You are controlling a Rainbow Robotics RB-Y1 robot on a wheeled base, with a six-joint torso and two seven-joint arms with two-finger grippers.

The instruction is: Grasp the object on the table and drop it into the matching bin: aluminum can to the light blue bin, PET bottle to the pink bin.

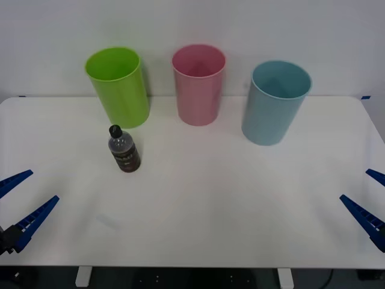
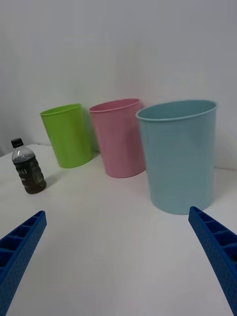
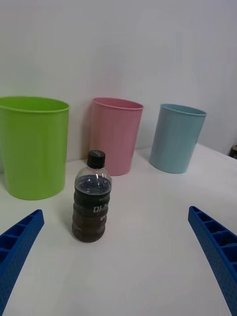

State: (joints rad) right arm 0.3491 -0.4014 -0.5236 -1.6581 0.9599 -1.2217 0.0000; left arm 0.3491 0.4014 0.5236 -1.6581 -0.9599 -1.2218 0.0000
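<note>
The PET bottle (image 1: 124,150) was standing upright on the table (image 1: 210,205), over on the robot's left half, just in front of the lime green bin (image 1: 118,86) w/ a small gap between them. Black cap on, dark label round the lower part. From the left wrist cam the bottle (image 3: 92,197) sat pretty much between that arm's two blue fingers (image 3: 19,242) but further out, nothing touching it. 3 bins in a row along the far side of the table: green on the left, pink bin (image 1: 198,84) in the middle, light blue bin (image 1: 276,102) on the right, all upright & apart from each other. Left gripper (image 1: 21,198) was raised at the near left edge of the table, jaws spread wide, holding nothing. Right gripper (image 1: 367,198) was also raised at the near right edge, jaws wide apart, empty. In the right wrist cam the blue bin (image 2: 180,155) was closest, pink (image 2: 118,138) & green (image 2: 69,134) behind it, bottle (image 2: 28,167) way off to the side near the green one.
</note>
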